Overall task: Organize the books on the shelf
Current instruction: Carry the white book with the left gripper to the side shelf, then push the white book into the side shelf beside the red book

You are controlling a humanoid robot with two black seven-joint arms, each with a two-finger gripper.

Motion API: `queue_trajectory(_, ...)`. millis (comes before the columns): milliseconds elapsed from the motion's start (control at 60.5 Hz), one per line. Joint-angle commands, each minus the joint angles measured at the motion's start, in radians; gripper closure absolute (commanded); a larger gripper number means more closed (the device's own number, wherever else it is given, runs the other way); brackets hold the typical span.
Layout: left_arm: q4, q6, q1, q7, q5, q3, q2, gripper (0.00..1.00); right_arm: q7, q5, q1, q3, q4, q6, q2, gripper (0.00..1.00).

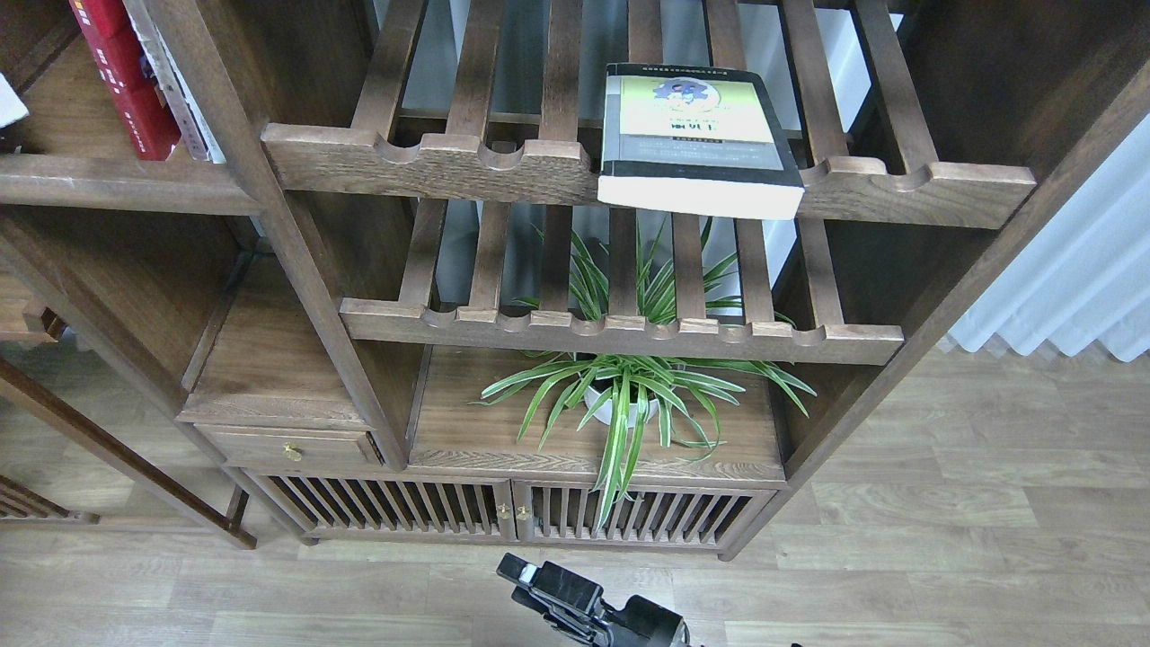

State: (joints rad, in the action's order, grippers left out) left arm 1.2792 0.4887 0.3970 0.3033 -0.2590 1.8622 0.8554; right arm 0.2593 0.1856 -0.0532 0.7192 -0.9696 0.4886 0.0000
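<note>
Grey and yellow-green book lies flat on slatted rack at your 12 o'clock; red book and pale book lean on the shelf at 10; end effector at 6 touches nothing, its opening unclear; which arm, unclear.

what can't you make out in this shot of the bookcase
- Red book, head view: top cut off by the frame edge, title unseen.
- Pale book: mostly hidden behind the bookcase post.
- Grey and yellow-green book: cover text too small to read.
- Claw at the bottom edge: dark, cut off; which arm, open or shut, unclear.
- Plant pot: mostly covered by leaves.
</note>
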Motion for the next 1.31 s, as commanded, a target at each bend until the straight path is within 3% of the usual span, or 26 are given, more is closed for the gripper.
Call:
queue_trajectory(0, -0.027, 0.0, 0.104, 0.0, -0.138, -0.002, -0.067, 0.94, 0.0, 0.0, -0.001, 0.002, 0.0, 0.0, 0.0, 0.21)
queue_trajectory(231, -0.093, 0.0, 0.266, 0.0, -0.315, -0.018, -0.185, 0.94, 0.0, 0.0, -0.001, 0.002, -0.004, 0.0, 0.0, 0.21)
queue_trajectory(777, -0.273, 0.0, 0.578, -0.01, -0.329, -0.265, -0.196, 0.94, 0.0, 0.0, -0.007, 0.003, -0.008, 0.0, 0.0, 0.21)
queue_trajectory(1289, -0.293, 0.0, 0.585, -0.018, -0.325, -0.305, -0.285, 0.93, -0.002, 0.0, -0.008, 0.003, -0.009, 0.0, 0.0, 0.21)
